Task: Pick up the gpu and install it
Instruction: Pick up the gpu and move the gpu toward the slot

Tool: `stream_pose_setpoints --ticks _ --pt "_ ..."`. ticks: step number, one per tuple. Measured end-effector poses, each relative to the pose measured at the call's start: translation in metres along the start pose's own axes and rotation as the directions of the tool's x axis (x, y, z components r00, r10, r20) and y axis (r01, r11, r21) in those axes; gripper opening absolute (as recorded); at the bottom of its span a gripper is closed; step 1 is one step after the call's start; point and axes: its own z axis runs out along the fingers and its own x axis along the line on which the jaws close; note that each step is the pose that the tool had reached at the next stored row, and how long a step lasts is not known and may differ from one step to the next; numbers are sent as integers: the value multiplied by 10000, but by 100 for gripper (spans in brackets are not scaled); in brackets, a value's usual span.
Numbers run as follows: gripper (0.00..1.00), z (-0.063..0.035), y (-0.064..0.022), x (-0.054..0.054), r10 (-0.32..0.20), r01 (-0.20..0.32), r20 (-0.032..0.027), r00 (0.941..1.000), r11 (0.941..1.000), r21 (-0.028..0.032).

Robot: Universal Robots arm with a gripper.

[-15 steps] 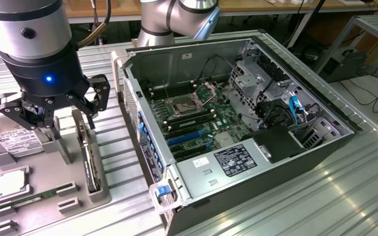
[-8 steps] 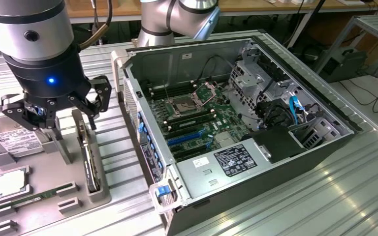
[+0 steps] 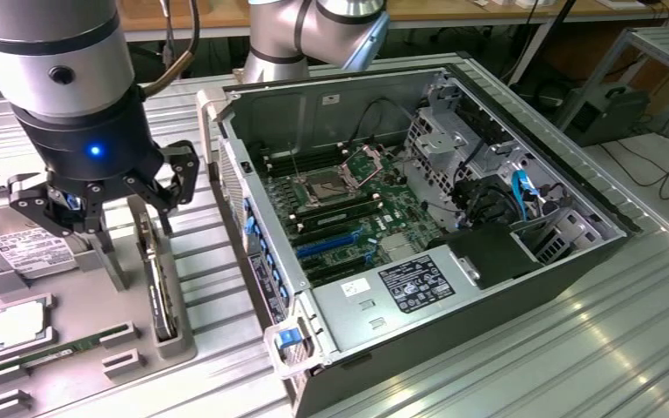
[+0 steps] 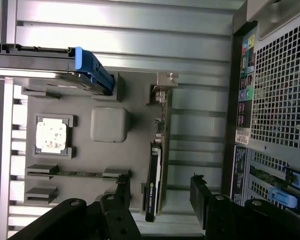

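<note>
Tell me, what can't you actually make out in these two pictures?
- gpu: edge-on in the wrist view, so its fan face is hidden; in the exterior view the jaws cover one end.
- hard drive: exterior view, partly behind the jaws; label print too small to read.
- sticker inside the computer case: exterior view, print too small.

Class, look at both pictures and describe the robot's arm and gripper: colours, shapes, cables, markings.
The arm is a thick silvery-grey cylinder with black bands and a small dark round cap. Below it sits a black wrist section with a glowing blue light. The gripper is black, with jointed linked fingers. A dark cable loops beside the arm.
</note>
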Motion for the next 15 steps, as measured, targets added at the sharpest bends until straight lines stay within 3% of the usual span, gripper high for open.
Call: stream_pose_setpoints --ticks 7,15 --pt "60 66 -37 4 27 -27 2 10000 10000 0" --pt "60 209 -57 -3 44 -44 2 10000 10000 0"
